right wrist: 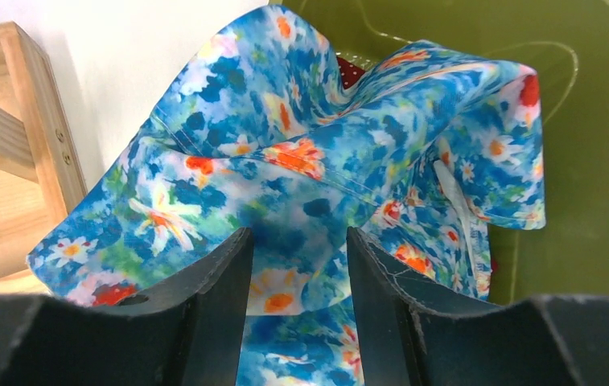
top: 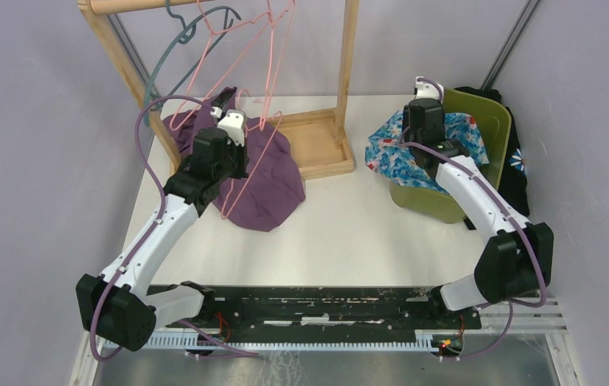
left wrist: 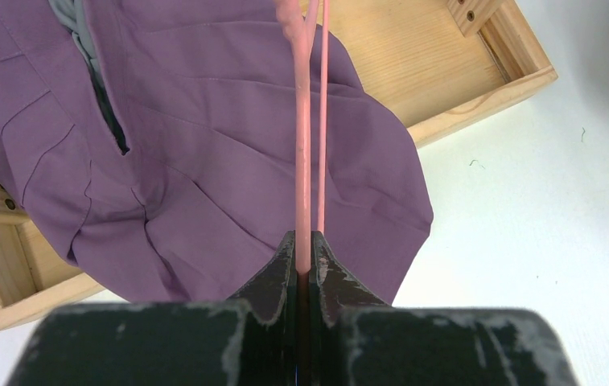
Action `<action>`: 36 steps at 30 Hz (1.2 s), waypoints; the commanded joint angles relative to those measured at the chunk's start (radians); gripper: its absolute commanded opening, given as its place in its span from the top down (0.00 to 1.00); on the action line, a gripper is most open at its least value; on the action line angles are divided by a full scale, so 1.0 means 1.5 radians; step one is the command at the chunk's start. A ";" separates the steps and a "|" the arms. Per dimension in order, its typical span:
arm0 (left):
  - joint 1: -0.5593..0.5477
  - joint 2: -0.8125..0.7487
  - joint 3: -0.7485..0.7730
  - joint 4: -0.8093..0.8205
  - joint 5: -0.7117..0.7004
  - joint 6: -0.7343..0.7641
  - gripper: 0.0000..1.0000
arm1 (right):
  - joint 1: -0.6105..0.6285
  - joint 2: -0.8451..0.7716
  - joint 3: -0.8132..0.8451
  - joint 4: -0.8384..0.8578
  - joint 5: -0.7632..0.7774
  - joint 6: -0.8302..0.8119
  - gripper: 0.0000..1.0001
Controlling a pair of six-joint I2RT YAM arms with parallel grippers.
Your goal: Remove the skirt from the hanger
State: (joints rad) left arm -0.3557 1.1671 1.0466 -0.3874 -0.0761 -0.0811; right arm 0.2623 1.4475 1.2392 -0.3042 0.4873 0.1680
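Observation:
The purple skirt (top: 261,173) lies crumpled on the table and over the wooden rack base, also in the left wrist view (left wrist: 196,161). A pink wire hanger (top: 271,72) reaches from the rack's rod down across the skirt. My left gripper (top: 232,112) is above the skirt and is shut on the hanger's pink wire (left wrist: 304,201), which runs straight out from the closed jaws (left wrist: 304,251). My right gripper (top: 423,112) is open over a blue floral garment (right wrist: 317,153). Its fingers (right wrist: 220,273) stand apart with the floral cloth just below them.
A wooden clothes rack (top: 347,72) with a tray-like base (left wrist: 438,64) stands at the back. A teal hanger (top: 174,60) hangs on its rod. A green bin (top: 494,129) at the right holds the floral garment; dark clothing (top: 518,161) lies beside it.

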 commanded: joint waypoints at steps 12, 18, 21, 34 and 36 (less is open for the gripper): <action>-0.002 -0.001 0.006 0.033 0.001 0.021 0.97 | 0.005 0.049 -0.003 0.029 0.011 0.011 0.99; -0.002 -0.008 0.004 0.033 -0.002 0.022 0.97 | 0.000 0.004 -0.022 0.069 0.202 -0.045 0.99; -0.002 -0.011 0.004 0.033 -0.003 0.022 0.97 | -0.057 0.003 -0.024 0.101 0.273 -0.094 0.99; -0.003 -0.011 0.007 0.033 -0.006 0.021 0.97 | -0.211 0.128 -0.022 0.024 0.060 0.037 0.99; -0.003 -0.010 0.008 0.033 -0.010 0.021 0.97 | -0.190 0.143 -0.024 0.013 0.040 0.036 0.99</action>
State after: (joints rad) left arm -0.3557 1.1687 1.0458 -0.3874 -0.0769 -0.0811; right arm -0.0689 1.6291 1.2018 -0.2543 0.6483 0.1829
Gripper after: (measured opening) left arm 0.069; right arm 0.014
